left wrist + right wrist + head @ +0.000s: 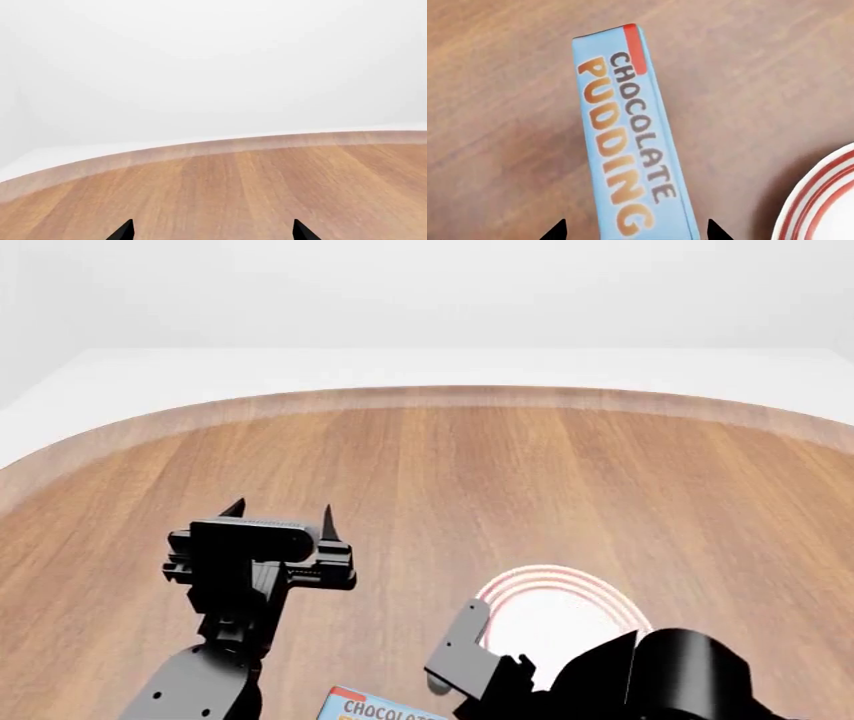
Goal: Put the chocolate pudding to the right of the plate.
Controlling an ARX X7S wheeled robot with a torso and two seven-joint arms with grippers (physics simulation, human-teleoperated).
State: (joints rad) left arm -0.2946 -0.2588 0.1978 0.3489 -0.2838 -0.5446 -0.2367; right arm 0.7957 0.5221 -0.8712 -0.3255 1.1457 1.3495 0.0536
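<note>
My left tool [280,512] hangs idle, tips apart, at nine o'clock over the desk [534,470]. The chocolate pudding [630,145] lies at six, left of the plate [561,610]. My right tool [635,232], spread, straddles it; I should descend squarely before closing.

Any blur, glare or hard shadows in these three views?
Head view: even light, no glare, sharp; the chocolate pudding is cropped by the frame edge. Right wrist view: close-up lettering on the carton slightly soft, faint soft shadow beside the plate. Left wrist view: flat white background, only the table, no visible shadows.
</note>
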